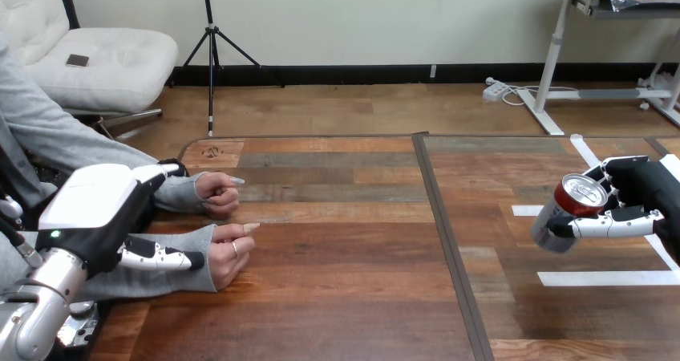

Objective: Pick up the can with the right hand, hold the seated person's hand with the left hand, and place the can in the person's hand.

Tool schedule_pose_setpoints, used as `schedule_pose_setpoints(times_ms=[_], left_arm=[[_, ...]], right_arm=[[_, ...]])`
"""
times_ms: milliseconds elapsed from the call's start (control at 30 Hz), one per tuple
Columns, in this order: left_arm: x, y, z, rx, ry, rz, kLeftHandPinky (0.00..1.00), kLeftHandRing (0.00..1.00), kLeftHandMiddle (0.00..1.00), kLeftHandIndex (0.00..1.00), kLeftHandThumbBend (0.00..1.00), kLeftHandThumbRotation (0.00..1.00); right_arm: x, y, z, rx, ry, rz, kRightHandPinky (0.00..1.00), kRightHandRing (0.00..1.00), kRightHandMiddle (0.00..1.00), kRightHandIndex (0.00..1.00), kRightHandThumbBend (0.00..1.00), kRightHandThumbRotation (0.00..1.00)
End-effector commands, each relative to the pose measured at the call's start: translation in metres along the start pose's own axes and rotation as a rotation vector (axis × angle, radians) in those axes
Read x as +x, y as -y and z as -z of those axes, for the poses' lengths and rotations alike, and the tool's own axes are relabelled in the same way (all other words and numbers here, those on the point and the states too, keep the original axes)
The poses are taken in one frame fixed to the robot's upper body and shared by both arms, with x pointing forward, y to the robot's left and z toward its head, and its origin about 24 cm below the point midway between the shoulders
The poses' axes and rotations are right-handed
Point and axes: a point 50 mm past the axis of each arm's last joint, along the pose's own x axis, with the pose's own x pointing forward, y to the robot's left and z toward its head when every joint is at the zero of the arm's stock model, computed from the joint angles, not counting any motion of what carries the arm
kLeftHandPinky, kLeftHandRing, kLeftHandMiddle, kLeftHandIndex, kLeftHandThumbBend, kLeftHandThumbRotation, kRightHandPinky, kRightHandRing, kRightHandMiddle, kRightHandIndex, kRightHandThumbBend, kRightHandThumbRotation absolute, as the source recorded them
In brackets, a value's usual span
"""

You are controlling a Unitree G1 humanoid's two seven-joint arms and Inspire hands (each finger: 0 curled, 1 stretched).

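A red and silver can hangs tilted above the table's right part, its top turned toward me. My right hand is shut on it, fingers wrapped across its side. The person's two hands rest loosely curled on the table at the left, one farther and one nearer. My left hand sits over the grey sleeves just behind those hands. Its fingers point straight toward the farther wrist and its thumb lies along the nearer wrist's sleeve, curled round neither.
A dark seam runs down the wooden table, splitting it into left and right halves. White tape strips mark the right half below the can. The person's forearms fill the table's left edge.
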Motion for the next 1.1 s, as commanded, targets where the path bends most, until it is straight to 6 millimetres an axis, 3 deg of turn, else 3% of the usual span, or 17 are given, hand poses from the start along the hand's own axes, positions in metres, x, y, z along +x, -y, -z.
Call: schedule_pose_setpoints(times_ms=[0, 500, 1067], left_arm=[[0.0163, -0.0268, -0.0007, 0.054, 0.035, -0.047, 0.77, 0.82, 0.85, 0.83, 1.0, 0.45], [0.0175, -0.025, 0.0015, 0.068, 0.046, 0.052, 0.76, 0.82, 0.84, 0.83, 1.0, 0.45], [0.015, -0.0226, 0.0043, 0.1, 0.043, 0.123, 0.74, 0.8, 0.82, 0.81, 1.0, 0.46]], right_arm=[[0.0161, 0.0128, -0.0347, 0.036, 0.139, 0.072, 0.29, 0.32, 0.38, 0.41, 0.86, 0.0], [0.0147, 0.0144, -0.0342, 0.049, 0.147, 0.078, 0.32, 0.35, 0.39, 0.41, 0.85, 0.0], [0.0142, 0.0141, -0.0326, 0.052, 0.141, 0.082, 0.25, 0.29, 0.37, 0.41, 0.85, 0.0]])
